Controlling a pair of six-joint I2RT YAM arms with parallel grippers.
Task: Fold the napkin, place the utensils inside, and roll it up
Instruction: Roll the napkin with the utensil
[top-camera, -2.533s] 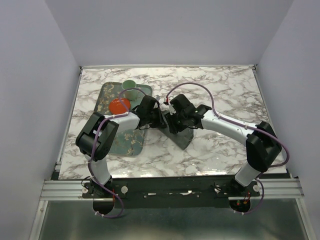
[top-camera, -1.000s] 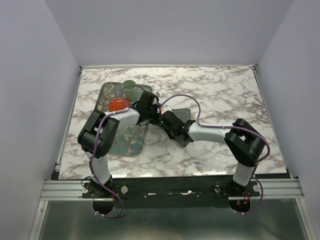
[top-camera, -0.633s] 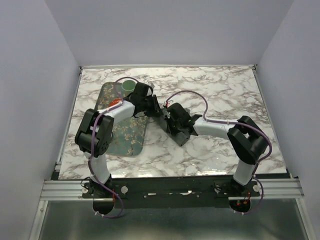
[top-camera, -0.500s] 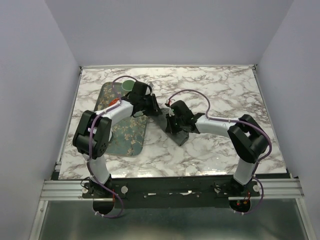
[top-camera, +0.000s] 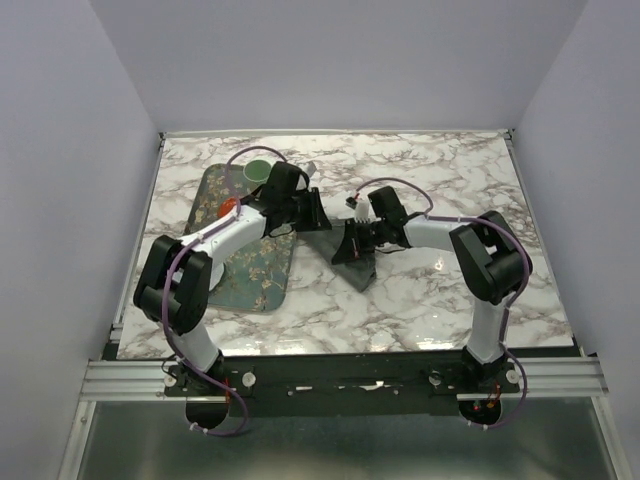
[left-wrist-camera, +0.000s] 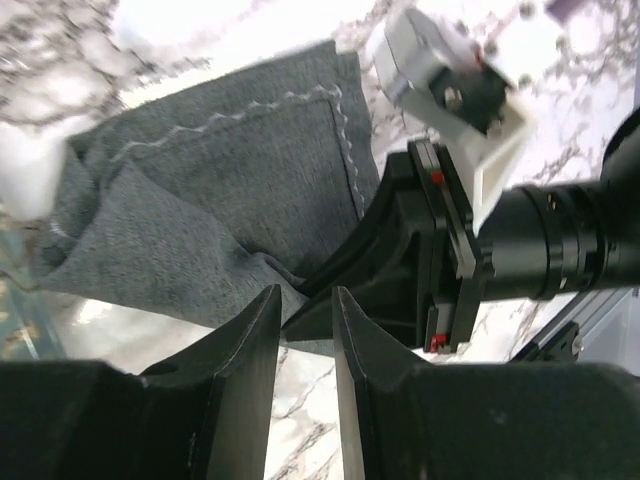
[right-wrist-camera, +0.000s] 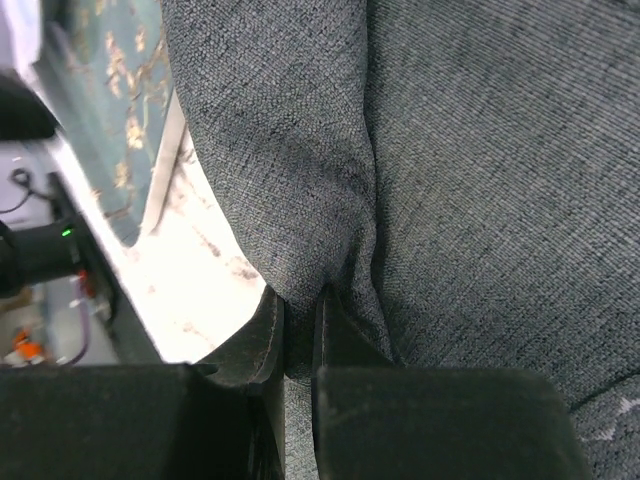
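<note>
The dark grey napkin (top-camera: 358, 268) lies bunched on the marble table just right of the tray. My right gripper (top-camera: 350, 243) is shut on a raised fold of it; in the right wrist view the cloth (right-wrist-camera: 480, 150) is pinched between the two fingers of the gripper (right-wrist-camera: 297, 325). My left gripper (top-camera: 318, 212) hovers at the napkin's left edge, facing the right gripper. In the left wrist view its jaws (left-wrist-camera: 305, 300) stand narrowly apart with the napkin's edge and the right gripper's fingertips showing between their tips. The utensils are out of view.
The green floral tray (top-camera: 240, 265) lies at the left, under the left arm, with a green cup (top-camera: 258, 170) at its far end and a red object (top-camera: 228, 205) partly hidden by the arm. The tray's edge also shows in the right wrist view (right-wrist-camera: 110, 90).
The right gripper has moved down and closed on the napkin fold. The left arm has risen, its gripper opening a little and staying by the napkin's left edge.
</note>
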